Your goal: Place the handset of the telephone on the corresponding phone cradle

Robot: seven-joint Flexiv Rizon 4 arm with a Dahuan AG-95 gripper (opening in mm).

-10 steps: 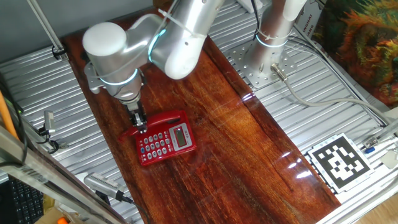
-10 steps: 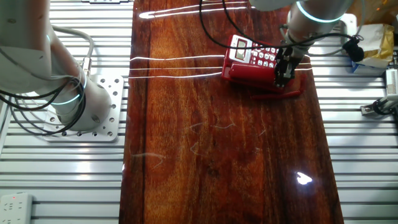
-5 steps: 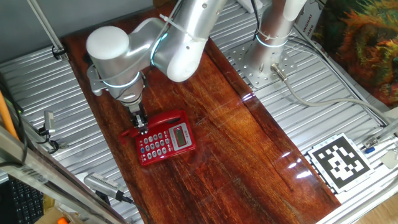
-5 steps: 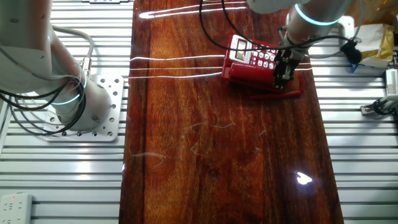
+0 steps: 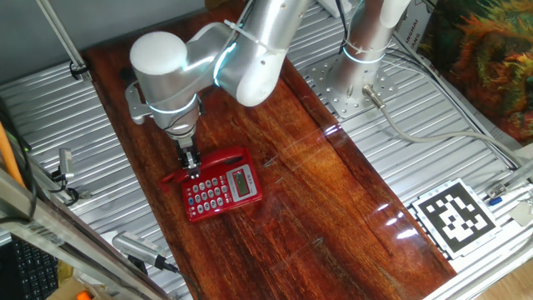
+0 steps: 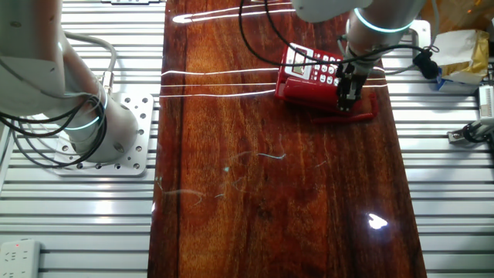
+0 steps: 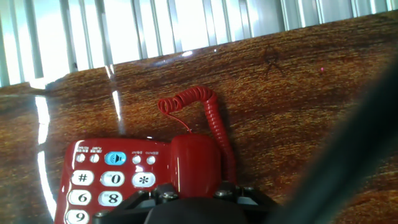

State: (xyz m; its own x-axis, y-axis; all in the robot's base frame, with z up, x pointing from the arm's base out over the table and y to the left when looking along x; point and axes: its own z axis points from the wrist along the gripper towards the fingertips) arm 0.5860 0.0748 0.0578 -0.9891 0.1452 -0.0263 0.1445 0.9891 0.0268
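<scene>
Hand view, gripper [image 7: 196, 202] over handset [image 7: 194, 163], opening hidden

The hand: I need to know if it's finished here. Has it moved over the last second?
Yes. The hand has lowered slightly toward the phone base, which stayed put.

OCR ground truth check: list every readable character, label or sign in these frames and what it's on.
"#", "0", "*", "6", "8", "9": keys on the phone cradle, hand view.
Small print above the top key row: too blurred to read.
Display: nothing legible.
Black-and-white fiducial marker: a pattern, no text.
</scene>
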